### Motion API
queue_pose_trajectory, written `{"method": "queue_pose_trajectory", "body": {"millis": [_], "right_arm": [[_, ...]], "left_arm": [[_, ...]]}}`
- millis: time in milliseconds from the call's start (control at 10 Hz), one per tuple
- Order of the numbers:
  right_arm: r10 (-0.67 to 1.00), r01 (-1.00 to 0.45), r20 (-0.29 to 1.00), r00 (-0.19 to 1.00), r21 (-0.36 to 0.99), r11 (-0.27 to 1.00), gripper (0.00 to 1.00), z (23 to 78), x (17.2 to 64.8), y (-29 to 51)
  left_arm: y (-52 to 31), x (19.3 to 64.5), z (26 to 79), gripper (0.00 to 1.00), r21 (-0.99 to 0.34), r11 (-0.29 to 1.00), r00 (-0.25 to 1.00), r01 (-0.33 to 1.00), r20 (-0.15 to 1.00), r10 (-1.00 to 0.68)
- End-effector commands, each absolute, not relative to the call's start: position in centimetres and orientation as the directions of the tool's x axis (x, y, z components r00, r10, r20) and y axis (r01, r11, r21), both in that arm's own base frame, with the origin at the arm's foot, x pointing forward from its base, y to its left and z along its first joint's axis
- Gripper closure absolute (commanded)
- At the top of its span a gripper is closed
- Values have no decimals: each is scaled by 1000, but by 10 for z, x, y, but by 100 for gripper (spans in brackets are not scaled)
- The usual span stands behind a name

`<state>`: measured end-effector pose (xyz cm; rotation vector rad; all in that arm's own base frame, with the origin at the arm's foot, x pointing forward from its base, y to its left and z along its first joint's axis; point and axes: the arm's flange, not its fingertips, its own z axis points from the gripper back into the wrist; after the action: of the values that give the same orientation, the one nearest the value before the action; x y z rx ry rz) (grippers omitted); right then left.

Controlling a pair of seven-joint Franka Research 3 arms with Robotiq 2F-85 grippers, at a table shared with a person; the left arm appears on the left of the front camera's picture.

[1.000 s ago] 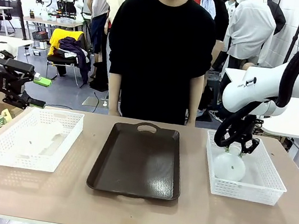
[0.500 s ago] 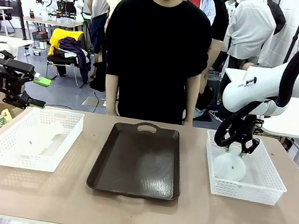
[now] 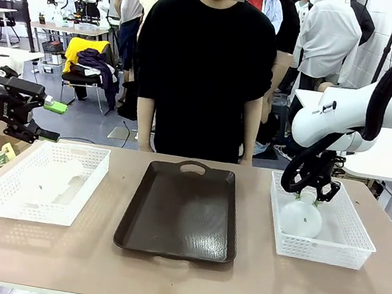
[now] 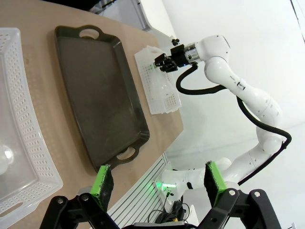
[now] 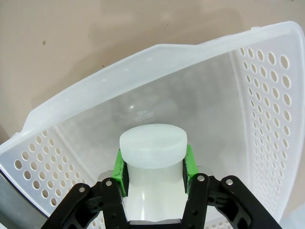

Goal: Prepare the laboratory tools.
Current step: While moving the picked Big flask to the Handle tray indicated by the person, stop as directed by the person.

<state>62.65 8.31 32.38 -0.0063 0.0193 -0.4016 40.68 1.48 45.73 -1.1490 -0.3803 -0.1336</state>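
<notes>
- Pick-up step, by the look of it: round-bodied flask point(image 3: 301, 217) upright right under the right tool point(image 3: 314, 189), inside the right mesh basket point(image 3: 324, 255).
- Right tool clenched on the flask's neck, green pads point(image 5: 120, 168) pressed on either side just below the lip.
- Base low in the basket beneath the tool; resting on the floor or barely off it, cannot tell.
- Next move, as a judgement: straight lift until the base clears the basket wall, then sideways from the tool to the dark tray point(image 3: 182, 212) at mid-tabletop point(image 3: 174, 282); firm grip needed, since a smooth neck may slip.
- Left tool point(image 4: 157, 183) released, jaws wide apart with nothing between them, off beyond the outer side of the left mesh basket point(image 3: 36, 216).
- Whitish shape point(image 3: 57, 177) in that basket, possibly the second flask.
</notes>
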Motion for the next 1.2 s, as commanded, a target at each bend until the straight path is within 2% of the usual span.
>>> {"method": "queue_pose_trajectory", "body": {"millis": [0, 1100], "right_arm": [[-388, 388, -10, 922, -6, 922, 100, 323, 626, 85], [-376, 376, -23, 926, 0, 926, 100, 333, 618, 80]], "left_arm": [[15, 408, 459, 0, -869, 397, 927, 296, 361, 99], [15, 408, 459, 0, -869, 397, 927, 296, 361, 99]]}}
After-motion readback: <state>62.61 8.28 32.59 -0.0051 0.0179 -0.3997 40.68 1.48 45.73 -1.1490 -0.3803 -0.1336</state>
